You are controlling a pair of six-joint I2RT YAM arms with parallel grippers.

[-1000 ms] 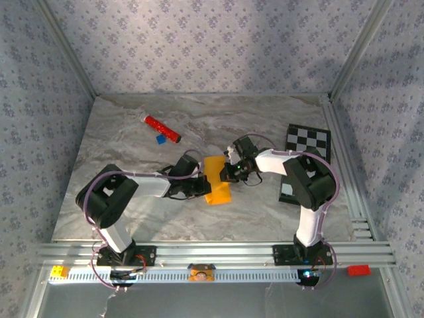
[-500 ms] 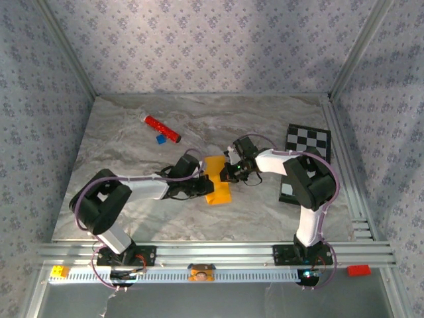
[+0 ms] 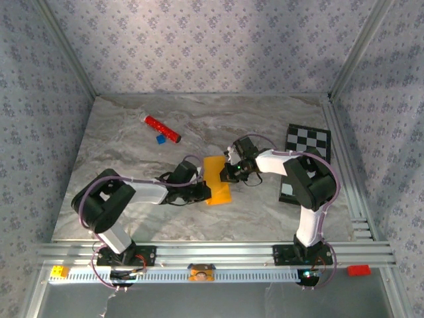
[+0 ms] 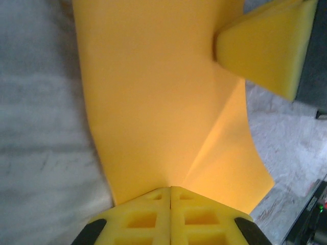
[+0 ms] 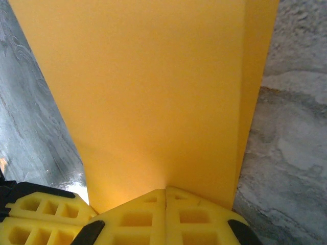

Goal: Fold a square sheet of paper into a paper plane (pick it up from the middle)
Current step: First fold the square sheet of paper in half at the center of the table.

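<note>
On the grey marble table point(image 3: 132, 199), near the middle: the square sheet of paper point(image 3: 217, 180), orange-yellow, folded into a long narrow shape. Lying with one short end toward the back and the other toward the front. Seen from the left wrist, a slanted crease across the near part and a soft bend along the left edge.

Left end effector point(image 3: 202, 192) at the front left side of the paper. Closed up tight, both yellow fingers point(image 4: 148, 219) pressed together with no gap. Tips right against the paper's edge. Cannot tell if nipping the paper or only pushing on it.

Right end effector point(image 3: 232, 171) at the back right side of the paper. Closed up tight too, its yellow fingers point(image 5: 194, 219) side by side with no gap. Tips touching the paper as well. Cannot tell here either if pinching or just pressing down.

Well apart at the back left: a red cylinder point(image 3: 162, 129) lying flat, with a small blue block point(image 3: 159, 140) just beside it. Over on the right side: a black-and-white checkered board point(image 3: 306, 142), flat on the table.
</note>
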